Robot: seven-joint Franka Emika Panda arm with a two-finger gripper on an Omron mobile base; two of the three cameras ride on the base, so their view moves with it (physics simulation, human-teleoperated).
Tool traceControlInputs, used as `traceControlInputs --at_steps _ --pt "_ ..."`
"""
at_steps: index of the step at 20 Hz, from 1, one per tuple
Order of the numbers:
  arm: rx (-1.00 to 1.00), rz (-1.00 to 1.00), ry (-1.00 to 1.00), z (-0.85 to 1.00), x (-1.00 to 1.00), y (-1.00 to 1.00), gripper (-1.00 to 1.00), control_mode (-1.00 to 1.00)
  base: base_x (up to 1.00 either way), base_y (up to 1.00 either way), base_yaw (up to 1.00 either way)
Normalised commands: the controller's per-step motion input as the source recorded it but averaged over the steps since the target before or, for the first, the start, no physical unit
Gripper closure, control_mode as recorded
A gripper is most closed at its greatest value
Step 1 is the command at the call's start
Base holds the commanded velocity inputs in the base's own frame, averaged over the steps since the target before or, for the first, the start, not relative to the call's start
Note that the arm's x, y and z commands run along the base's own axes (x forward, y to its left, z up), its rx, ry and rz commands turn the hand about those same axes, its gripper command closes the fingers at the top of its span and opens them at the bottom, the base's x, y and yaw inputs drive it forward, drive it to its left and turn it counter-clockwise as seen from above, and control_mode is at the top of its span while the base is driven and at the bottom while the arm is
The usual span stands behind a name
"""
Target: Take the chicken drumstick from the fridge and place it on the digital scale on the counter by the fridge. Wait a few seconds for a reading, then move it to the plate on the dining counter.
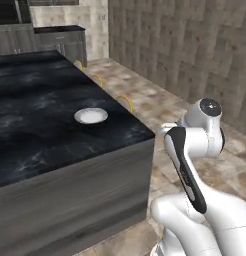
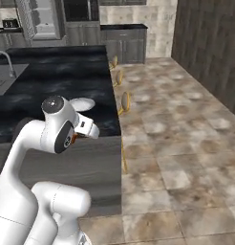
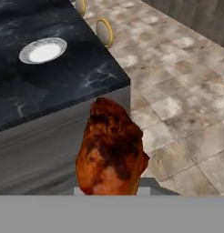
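Dining counter [image 1: 40, 115]: glossy black marble veined white, over matt grey wood-grain fronts. Plate [image 1: 91, 115]: smooth white glazed ware; chicken drumstick [image 3: 111, 150]: rough, glistening orange-brown skin with dark charred patches. Floor [image 2: 176, 143]: matt mottled beige stone tiles.

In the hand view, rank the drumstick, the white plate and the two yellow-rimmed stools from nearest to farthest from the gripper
1. The chicken drumstick, right at the gripper, bottom centre, apparently held.
2. The plate, upper left on the dining counter.
3. The nearer stool, beyond the counter's edge, top centre.
4. The farther stool, at the top edge.
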Motion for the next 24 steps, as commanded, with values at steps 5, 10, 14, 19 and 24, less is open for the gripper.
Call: traceControlInputs --at_steps 5,10,14,19,24 --pt "0.00 0.00 0.00 0.00 0.00 0.00 1.00 1.00 0.79 -0.31 0.59" --pt "0.00 0.00 0.00 0.00 0.00 0.00 1.00 1.00 0.75 -0.31 0.59" --pt "0.00 0.00 0.00 0.00 0.00 0.00 1.00 1.00 0.72 -0.37 0.47" --pt "0.00 0.00 0.00 0.00 0.00 0.00 1.00 1.00 0.46 -0.16 0.04" --pt "0.01 -0.06 0.14 -0.01 0.02 -0.15 1.00 -1.00 0.03 0.00 0.00"
